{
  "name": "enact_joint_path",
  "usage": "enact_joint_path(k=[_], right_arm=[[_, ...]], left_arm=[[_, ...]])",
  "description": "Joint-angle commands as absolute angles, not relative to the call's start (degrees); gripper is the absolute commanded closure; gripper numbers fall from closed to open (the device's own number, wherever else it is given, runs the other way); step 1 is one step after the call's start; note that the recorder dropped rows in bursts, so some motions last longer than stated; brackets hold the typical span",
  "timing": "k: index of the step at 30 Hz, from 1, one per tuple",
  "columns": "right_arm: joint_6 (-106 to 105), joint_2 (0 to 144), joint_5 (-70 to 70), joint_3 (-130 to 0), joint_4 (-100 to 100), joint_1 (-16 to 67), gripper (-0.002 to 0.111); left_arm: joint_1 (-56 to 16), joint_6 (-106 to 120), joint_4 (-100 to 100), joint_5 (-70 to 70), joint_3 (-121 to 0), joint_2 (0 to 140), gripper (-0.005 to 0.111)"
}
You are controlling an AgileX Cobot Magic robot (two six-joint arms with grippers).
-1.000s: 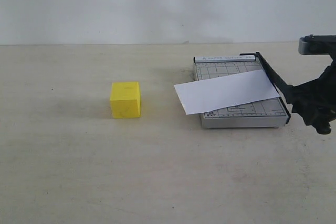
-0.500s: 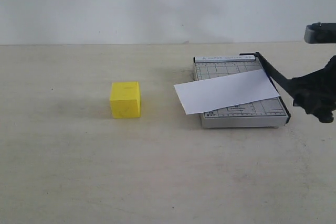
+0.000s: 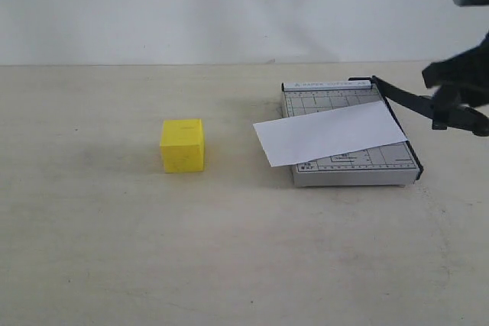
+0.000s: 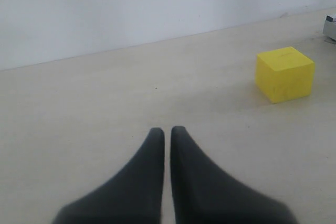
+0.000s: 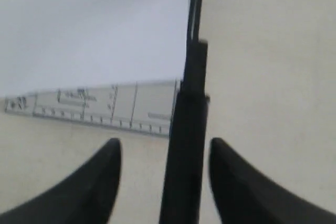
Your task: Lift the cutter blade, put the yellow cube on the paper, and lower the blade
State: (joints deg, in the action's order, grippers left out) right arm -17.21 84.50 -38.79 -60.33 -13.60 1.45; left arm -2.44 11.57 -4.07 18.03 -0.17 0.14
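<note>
Raised since before, cutter blade [image 3: 403, 93] sits between spread right fingers [image 5: 102, 179] (left fingers [image 4: 149, 182] closed).

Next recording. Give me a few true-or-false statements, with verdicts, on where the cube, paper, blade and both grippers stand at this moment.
1. The yellow cube sits on the paper. False: it rests on the table, apart from the cutter.
2. The blade is angled up off the base. True.
3. The left gripper is wide open. False: its fingertips are almost together, holding nothing.
4. The paper overhangs the base's edge nearest the cube. True.
5. The right gripper straddles the blade's handle. True.
</note>
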Motion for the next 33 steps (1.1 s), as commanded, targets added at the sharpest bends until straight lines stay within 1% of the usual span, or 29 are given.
enact_joint_path(k=[1, 4, 7, 10, 12, 16, 18, 20, 23, 28, 33], right_arm=[[-20.5, 83.6, -34.7, -61.3, -16.0, 1.8, 0.041], [-26.7, 83.2, -30.6, -61.3, -21.1, 1.8, 0.047], [-30.7, 80.9, -26.3, -61.3, -25.2, 1.8, 0.05], [-32.6, 76.1, -25.2, -59.9, -25.2, 1.8, 0.058], [-33.4, 70.8, -24.1, -56.7, -26.5, 1.8, 0.065], [-38.6, 56.9, -19.8, -46.2, -34.1, 1.8, 0.08], [-41.0, 49.1, -19.0, -39.4, -38.0, 1.8, 0.09], [-41.0, 41.9, -19.1, -33.0, -40.1, 1.8, 0.099], [-39.0, 33.6, -19.1, -24.9, -41.4, 1.8, 0.109], [-36.0, 25.9, -17.8, -16.7, -41.4, 1.8, 0.108], [-34.3, 24.3, -12.8, -13.3, -41.5, 1.8, 0.108]], left_arm=[[-2.5, 11.7, -4.5, 17.5, 0.0, 0.0, 0.102], [-2.5, 11.7, -4.5, 17.5, 0.0, 0.0, 0.102], [-2.5, 11.7, -4.5, 17.5, 0.0, 0.0, 0.102], [-2.5, 11.7, -4.5, 17.5, 0.0, 0.0, 0.102], [-2.5, 11.7, -4.5, 17.5, 0.0, 0.0, 0.102], [-2.5, 11.7, -4.5, 17.5, 0.0, 0.0, 0.102], [-2.5, 11.7, -4.5, 17.5, 0.0, 0.0, 0.102], [-2.5, 11.7, -4.5, 17.5, 0.0, 0.0, 0.102], [-2.5, 11.7, -4.5, 17.5, 0.0, 0.0, 0.102], [-2.5, 11.7, -4.5, 17.5, 0.0, 0.0, 0.102], [-2.5, 11.7, -4.5, 17.5, 0.0, 0.0, 0.102]])
